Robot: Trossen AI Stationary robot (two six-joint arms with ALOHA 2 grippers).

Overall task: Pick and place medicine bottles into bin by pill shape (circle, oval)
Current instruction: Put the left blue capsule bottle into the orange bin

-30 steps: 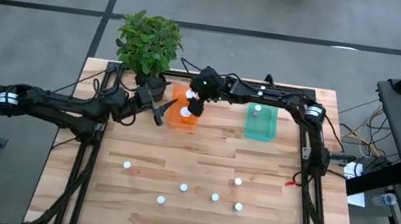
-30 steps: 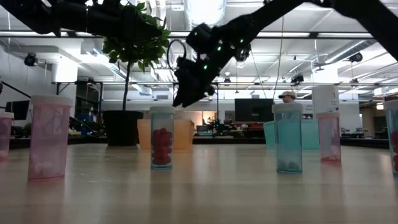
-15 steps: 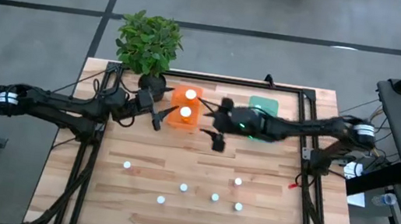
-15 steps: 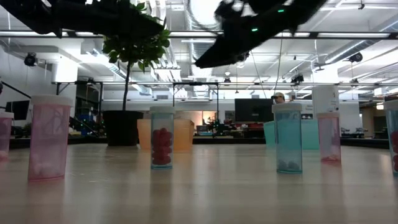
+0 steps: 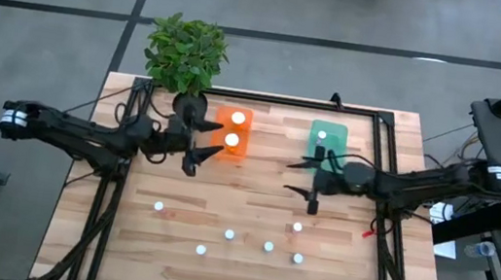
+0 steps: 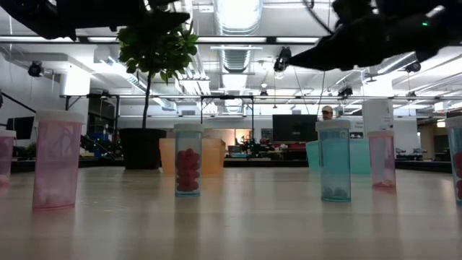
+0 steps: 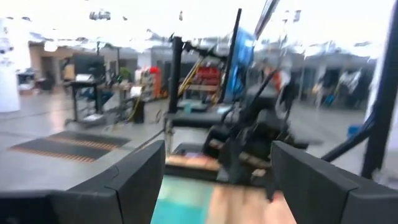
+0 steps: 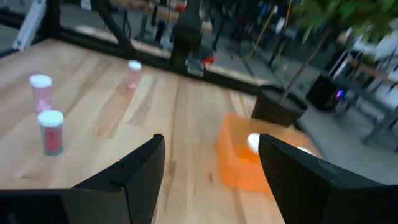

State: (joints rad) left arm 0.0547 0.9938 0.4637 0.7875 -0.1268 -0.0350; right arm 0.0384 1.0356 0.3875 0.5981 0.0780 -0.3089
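Six medicine bottles [image 5: 228, 234] with white caps stand loose near the table's front. The orange bin [image 5: 232, 130] holds two bottles, the teal bin [image 5: 327, 143] holds one [image 5: 321, 136]. My right gripper [image 5: 304, 179] hangs open and empty just in front of the teal bin; its wrist view shows the orange bin [image 8: 249, 163] with a white cap and three bottles [image 8: 51, 130] beyond its fingers [image 8: 134, 177]. My left gripper [image 5: 202, 148] is open and empty beside the orange bin's left side. In the low view the bottles [image 6: 188, 160] stand upright on the wood.
A potted plant [image 5: 185, 52] stands at the table's back left, just left of the orange bin. Black frame rails [image 5: 383, 178] run along the table's edges. A person [image 6: 331, 112] shows far off in the room.
My right gripper has left the orange bin, swung right and forward, and now hangs before the teal bin. A second white cap now lies in the orange bin. The left gripper shifted slightly.
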